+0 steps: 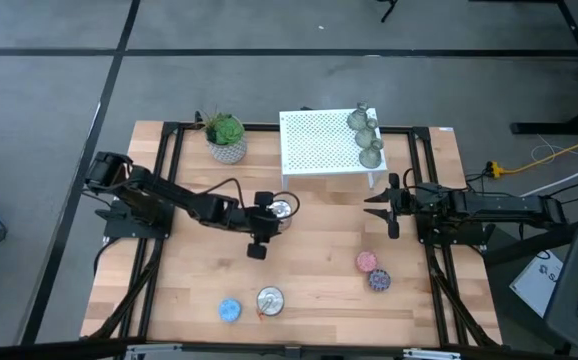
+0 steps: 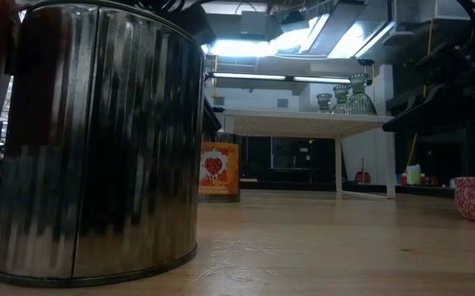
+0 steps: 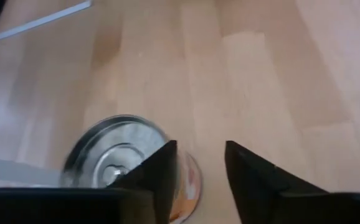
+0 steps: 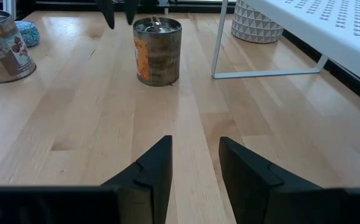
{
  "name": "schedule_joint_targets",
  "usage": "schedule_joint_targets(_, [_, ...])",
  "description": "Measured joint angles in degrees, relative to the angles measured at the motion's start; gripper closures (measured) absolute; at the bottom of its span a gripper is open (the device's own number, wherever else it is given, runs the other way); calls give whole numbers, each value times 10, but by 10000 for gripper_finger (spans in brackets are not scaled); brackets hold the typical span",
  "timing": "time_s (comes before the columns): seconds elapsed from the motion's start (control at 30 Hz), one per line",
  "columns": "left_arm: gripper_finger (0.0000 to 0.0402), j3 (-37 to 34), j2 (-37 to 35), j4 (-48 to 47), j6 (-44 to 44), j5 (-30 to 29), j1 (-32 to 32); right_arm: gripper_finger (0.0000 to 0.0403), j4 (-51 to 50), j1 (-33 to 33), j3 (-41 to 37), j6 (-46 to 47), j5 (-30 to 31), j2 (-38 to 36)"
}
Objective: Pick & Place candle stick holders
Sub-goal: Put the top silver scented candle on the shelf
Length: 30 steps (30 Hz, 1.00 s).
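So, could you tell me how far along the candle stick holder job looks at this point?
Done, apparently: three candle stick holders stand together on the white rack. In hand: nothing. The left end effector hovers open beside a tin can, and the right end effector waits empty before the rack. No holder is left on the table.

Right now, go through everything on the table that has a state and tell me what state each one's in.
Candle stick holders: three, upright, clustered on the white rack's right end.
White rack: standing, otherwise bare.
Middle tin can: upright on the table, under the left gripper.
Front tin can: upright.
Left gripper: open, empty, above the middle can.
Right gripper: open, empty, near the rack.
Potted plant: upright.
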Motion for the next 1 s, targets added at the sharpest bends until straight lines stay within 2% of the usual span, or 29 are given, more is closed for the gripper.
schedule_joint_targets(0.23, [223, 0, 0, 1, 0, -7, 9, 268, 0, 0, 0, 0, 1, 0])
schedule_joint_targets(0.63, [223, 4, 26, -24, -52, -7, 11, 268, 0, 0, 0, 0, 1, 0])
schedule_joint_targets(0.8, [272, 2, 35, 0, -30, 3, 9, 268, 0, 0, 0, 0, 0, 0])
schedule_joint_targets(1.0, [378, 2, 35, 4, -25, -10, 7, 268, 0, 0, 0, 0, 0, 0])
